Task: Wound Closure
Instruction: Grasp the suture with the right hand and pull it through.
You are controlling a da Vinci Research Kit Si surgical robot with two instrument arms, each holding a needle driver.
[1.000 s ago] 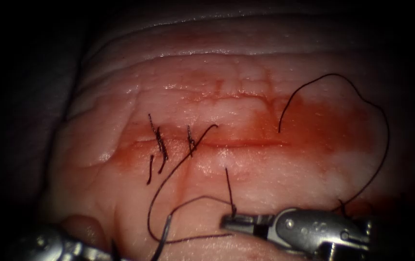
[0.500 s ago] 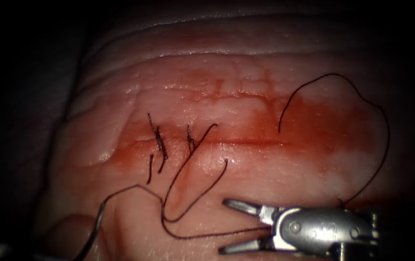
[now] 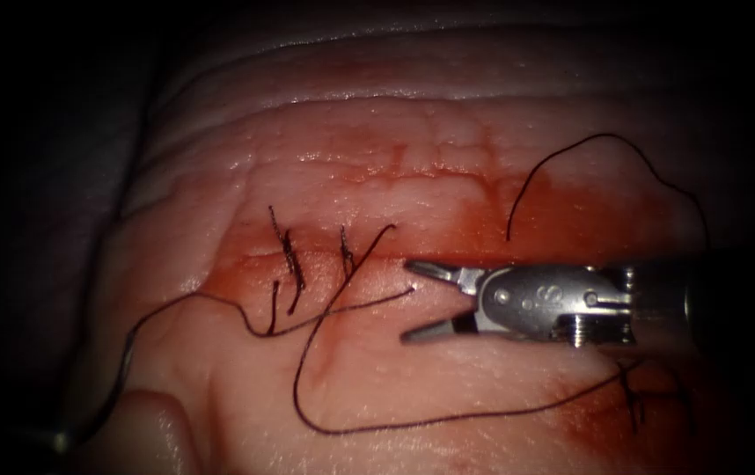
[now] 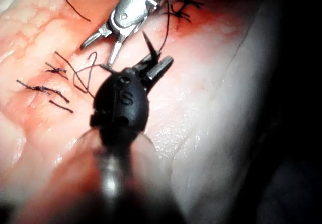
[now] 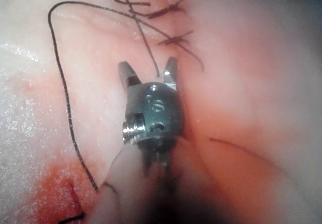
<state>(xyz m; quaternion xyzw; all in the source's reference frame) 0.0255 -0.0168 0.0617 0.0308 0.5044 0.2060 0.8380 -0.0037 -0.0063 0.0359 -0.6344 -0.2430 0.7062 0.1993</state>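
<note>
Needle: lower left, off the cut, thread trailing | left tool: jaws clamped on needle | stitches: across cut's left end | right tool: jaws spread, empty, around thread's entry point in tissue.

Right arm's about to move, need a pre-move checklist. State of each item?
1. Right tool empty, jaws open: ok.
2. Thread's entry point in the tissue lies in the gap between the right tool's jaws, ungripped: ok.
3. Left tool shut on the needle: ok.
4. Grip point along the needle's curve: cannot tell.
5. Needle out of the tissue: ok.
6. Two stitches in place, left of the right tool: ok.
</note>
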